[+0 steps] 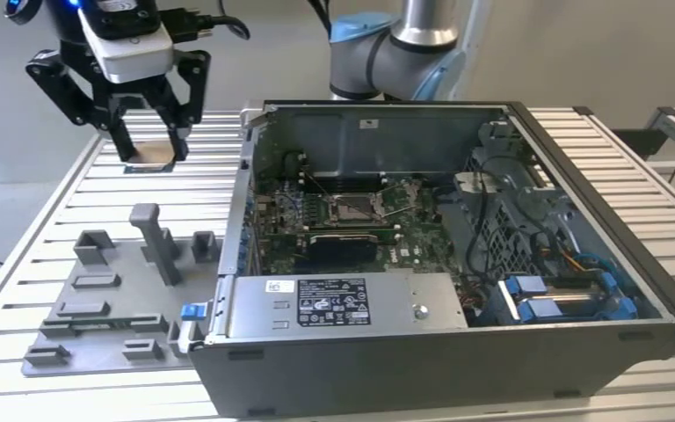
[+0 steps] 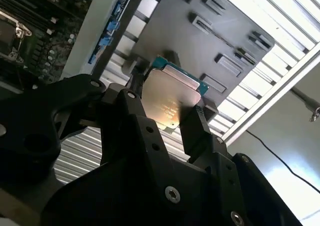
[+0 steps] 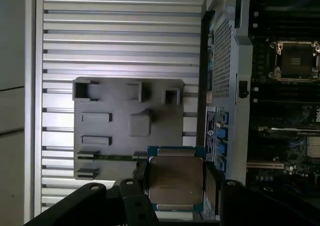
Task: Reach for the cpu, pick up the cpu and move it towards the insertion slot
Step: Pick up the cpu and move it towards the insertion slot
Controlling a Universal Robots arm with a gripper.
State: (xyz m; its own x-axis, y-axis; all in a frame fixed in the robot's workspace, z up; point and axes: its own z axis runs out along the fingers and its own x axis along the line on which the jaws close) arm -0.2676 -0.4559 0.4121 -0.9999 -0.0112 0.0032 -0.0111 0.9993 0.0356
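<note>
the jaws are clamped on the cpu (image 1: pixel 150 158) at the upper left of the exterior view, above the bench (image 1: pixel 21 220), well apart from the slot (image 1: pixel 353 207) at centre frame.

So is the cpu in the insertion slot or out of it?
Out. The gripper holds the cpu over the table, outside the case; the insertion slot sits empty.

Exterior view bright; both wrist views dim w/ glare off table (image 2: pixel 272 10) (image 3: pixel 120 60).
</note>
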